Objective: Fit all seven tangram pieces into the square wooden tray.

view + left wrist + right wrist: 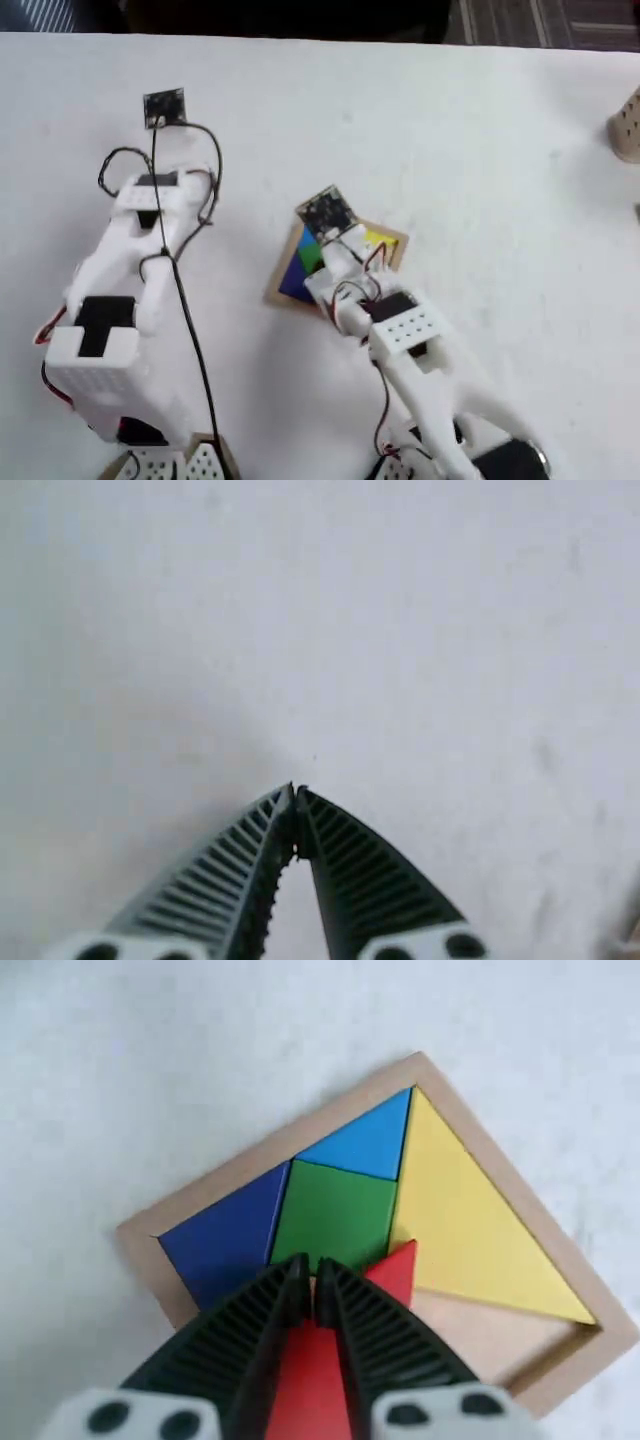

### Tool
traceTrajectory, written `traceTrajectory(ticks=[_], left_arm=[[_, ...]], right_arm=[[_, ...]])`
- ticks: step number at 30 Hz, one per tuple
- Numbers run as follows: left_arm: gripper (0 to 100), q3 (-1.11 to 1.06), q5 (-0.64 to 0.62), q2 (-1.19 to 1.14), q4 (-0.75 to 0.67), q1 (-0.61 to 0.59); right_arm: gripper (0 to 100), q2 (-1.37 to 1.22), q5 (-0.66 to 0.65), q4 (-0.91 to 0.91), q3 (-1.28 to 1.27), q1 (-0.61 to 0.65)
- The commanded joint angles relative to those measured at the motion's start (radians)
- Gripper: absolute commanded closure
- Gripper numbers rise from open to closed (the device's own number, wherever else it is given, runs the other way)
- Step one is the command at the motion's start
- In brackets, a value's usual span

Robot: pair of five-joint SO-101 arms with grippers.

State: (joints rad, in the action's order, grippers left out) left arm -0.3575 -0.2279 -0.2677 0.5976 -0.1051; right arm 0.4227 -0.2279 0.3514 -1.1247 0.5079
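Observation:
The square wooden tray [230, 1175] lies tilted on the white table, also seen in the high view as the tray [283, 292] under the right arm [400, 330]. In it lie a dark blue piece [225, 1240], a light blue triangle [365, 1140], a green square [335, 1215] and a large yellow triangle [470, 1230]. A red piece [398, 1268] sits under my right gripper [312, 1278], which is shut with its tips low over the red and green pieces. Bare tray floor [480, 1335] shows beside the red piece. My left gripper [296, 792] is shut over bare table.
The left arm [130, 280] stretches over the table's left half with a black cable [190, 330] trailing along it. A beige perforated object [626, 125] stands at the right edge. Open white table lies beyond the tray.

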Motion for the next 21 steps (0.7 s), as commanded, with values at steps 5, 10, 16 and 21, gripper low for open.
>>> traceTrajectory(ticks=[5,10,16,21], left_arm=[[98,0.054,-0.005,0.005,0.005,-0.005],[98,0.054,-0.005,0.005,0.005,-0.005],[98,0.054,-0.005,0.005,0.005,-0.005],[98,0.054,-0.005,0.005,0.005,-0.005]], right_arm=[[98.0,-0.142,0.003,0.145,0.204,-0.033],[98.1,-0.143,0.003,0.151,0.204,-0.050],[98.1,-0.143,0.003,0.151,0.209,-0.110],[98.1,-0.097,0.003,0.157,0.204,-0.197]])
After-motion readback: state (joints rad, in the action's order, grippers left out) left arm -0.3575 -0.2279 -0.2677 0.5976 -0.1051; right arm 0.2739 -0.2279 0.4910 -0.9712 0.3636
